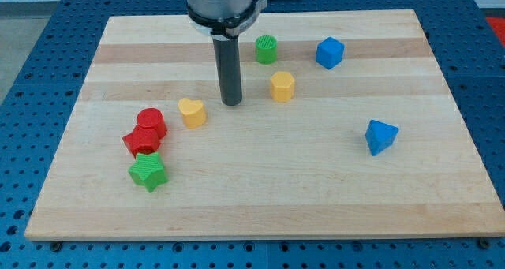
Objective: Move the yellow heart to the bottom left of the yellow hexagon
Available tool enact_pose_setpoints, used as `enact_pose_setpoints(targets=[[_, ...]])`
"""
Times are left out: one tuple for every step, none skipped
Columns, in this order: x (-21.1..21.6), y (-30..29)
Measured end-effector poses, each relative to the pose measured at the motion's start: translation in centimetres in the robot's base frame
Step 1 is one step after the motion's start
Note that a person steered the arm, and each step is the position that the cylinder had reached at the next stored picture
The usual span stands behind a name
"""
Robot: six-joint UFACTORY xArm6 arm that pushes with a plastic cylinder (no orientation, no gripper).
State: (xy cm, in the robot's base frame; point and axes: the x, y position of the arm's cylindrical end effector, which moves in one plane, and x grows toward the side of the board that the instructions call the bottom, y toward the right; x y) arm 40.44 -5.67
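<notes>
The yellow heart (pixel 192 112) lies on the wooden board (pixel 260 182), left of centre. The yellow hexagon (pixel 282 87) sits to its right and a little higher in the view. My tip (pixel 231 103) stands on the board between the two, closer to the heart, just to the heart's upper right and to the hexagon's lower left. It touches neither block.
A green cylinder (pixel 267 50) and a blue cube (pixel 330 53) sit near the view's top. A blue block (pixel 380 136) lies at the right. A red cylinder (pixel 151 122), a red star (pixel 140 141) and a green star (pixel 148 172) cluster at the left.
</notes>
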Motion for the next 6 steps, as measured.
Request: enact_pose_setpoints(targets=[[-1.8, -5.5], [-0.4, -11.7], [3.9, -13.0], [4.2, -9.6], [4.2, -4.4], [4.2, 0.4]])
